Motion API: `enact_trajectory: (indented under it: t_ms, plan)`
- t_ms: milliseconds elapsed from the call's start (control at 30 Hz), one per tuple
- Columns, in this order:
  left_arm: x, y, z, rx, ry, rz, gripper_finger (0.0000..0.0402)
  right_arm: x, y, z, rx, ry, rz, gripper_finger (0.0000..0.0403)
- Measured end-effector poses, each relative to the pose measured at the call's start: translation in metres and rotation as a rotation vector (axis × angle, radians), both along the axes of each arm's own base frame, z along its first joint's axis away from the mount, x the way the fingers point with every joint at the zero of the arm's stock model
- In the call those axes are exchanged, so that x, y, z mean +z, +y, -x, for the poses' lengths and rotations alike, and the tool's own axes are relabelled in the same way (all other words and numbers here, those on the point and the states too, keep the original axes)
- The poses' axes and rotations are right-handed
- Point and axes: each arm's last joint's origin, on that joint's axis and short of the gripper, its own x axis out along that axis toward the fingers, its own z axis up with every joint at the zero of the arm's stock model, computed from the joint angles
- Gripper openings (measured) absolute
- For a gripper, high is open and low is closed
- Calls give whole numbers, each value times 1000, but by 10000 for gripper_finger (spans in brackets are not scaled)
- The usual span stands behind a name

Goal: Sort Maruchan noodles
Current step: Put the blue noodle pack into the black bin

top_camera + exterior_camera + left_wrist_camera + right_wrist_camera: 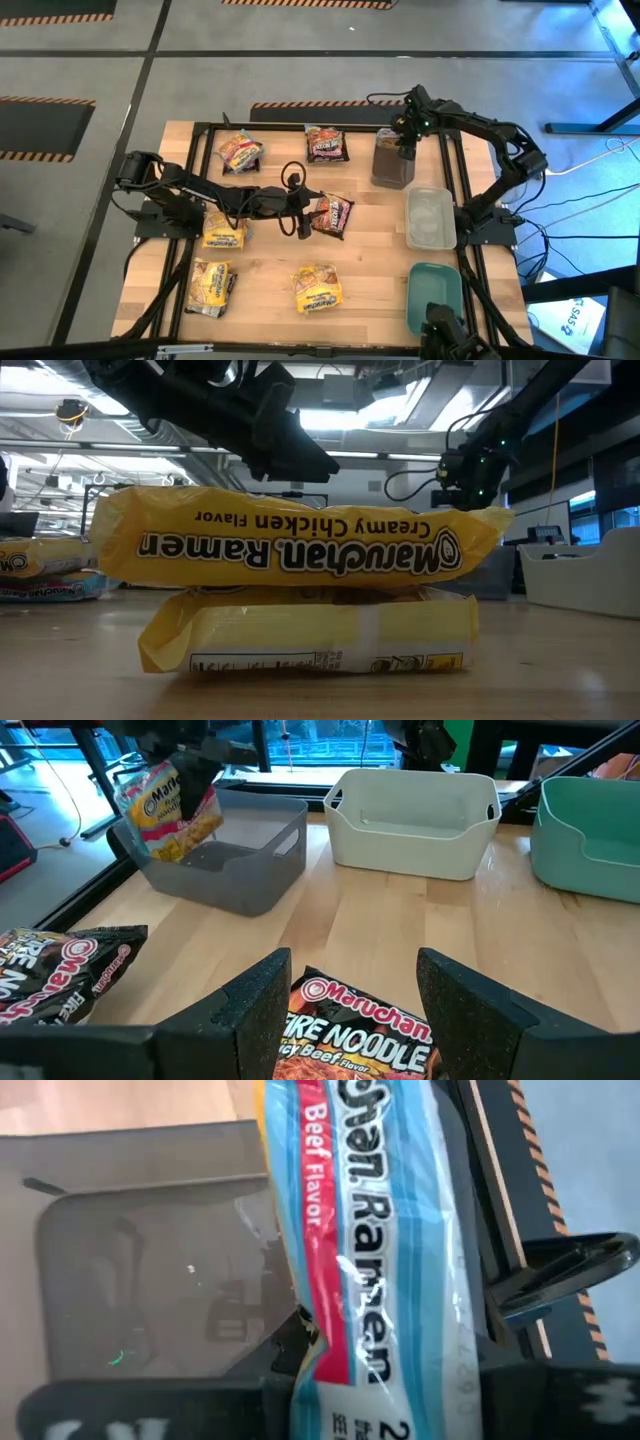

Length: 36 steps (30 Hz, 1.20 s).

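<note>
My right gripper (187, 765) is shut on a Beef Flavor Maruchan packet (168, 805) and holds it in the grey bin (392, 165) at the table's far right. My left gripper (352, 995) stands open near the table's middle. Its fingers are well above a dark Fire Noodle packet (350, 1035) that lies flat on the wood (332, 214). A second dark packet (60, 970) lies beside it. Yellow packets (240, 150) (224, 232) (211, 285) (317, 287) lie flat around the table, and another dark one (327, 143) lies at the far side. My right gripper pinches the Beef Flavor packet between its two fingers, across the packet's width (335, 1370). It comes from above, slanting down. The packet hangs below the fingers, tilted and reaching into the grey bin's open top (215, 855).
A white bin (430, 218) and a teal bin (433, 295) stand in a row nearer than the grey one along the right side. In the low view two yellow packets (300, 545) (310, 640) lie stacked close to the camera. A black frame (200, 128) borders the table.
</note>
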Motion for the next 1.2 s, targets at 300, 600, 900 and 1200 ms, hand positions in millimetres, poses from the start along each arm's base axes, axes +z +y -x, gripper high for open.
enact_trajectory:
  t_ms: [300,600,900,1200]
  plan:
    - [0,0,0,1,-1,3,211,-1,-5,2,-108,103,85,180]
    - [0,0,0,2,-2,7,211,0,-7,3,-165,136,114,226]
    - [0,0,0,2,-2,7,211,27,-10,1,-267,137,51,227]
    - [2,1,0,44,-19,-11,211,65,0,-4,-351,21,-151,227]
